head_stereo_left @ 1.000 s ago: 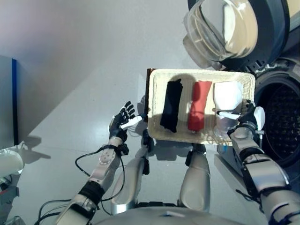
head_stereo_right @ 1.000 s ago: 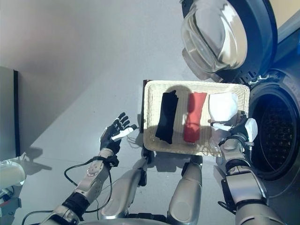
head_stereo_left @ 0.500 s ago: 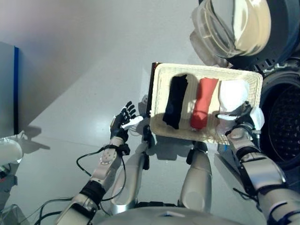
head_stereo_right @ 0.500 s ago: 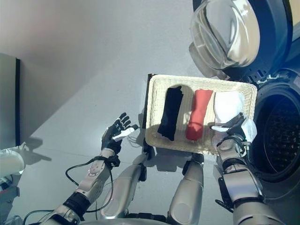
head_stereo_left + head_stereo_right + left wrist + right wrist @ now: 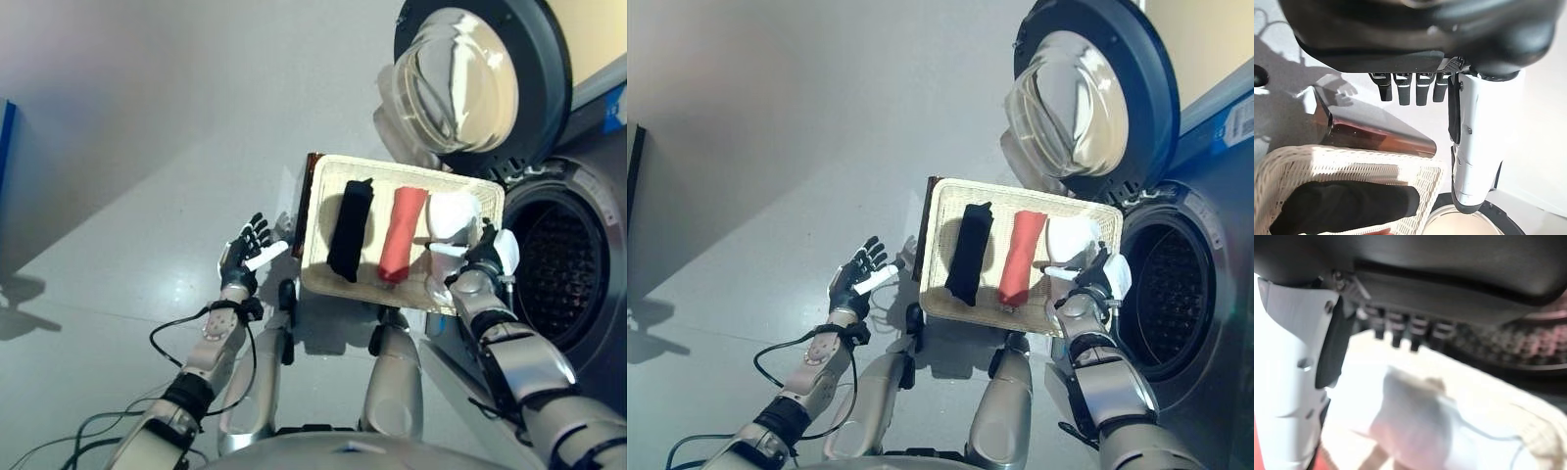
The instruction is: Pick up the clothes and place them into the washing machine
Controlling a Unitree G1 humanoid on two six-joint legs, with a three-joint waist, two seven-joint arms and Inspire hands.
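White cloth (image 5: 453, 213) in the basket (image 5: 323, 176) lies just beyond the right robot hand (image 5: 483, 259), fingers spread

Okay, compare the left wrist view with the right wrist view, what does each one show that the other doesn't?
Only the left wrist view shows the black garment lying in the wicker basket, with the left hand open and clear of the basket and touching nothing. Only the right wrist view shows the white garment just past the right hand, whose fingers are straight rather than curled on the cloth, with the washing machine's dark drum behind it. Both share the hand's dark bulk along the top, a white-covered thumb and part of the pale basket.
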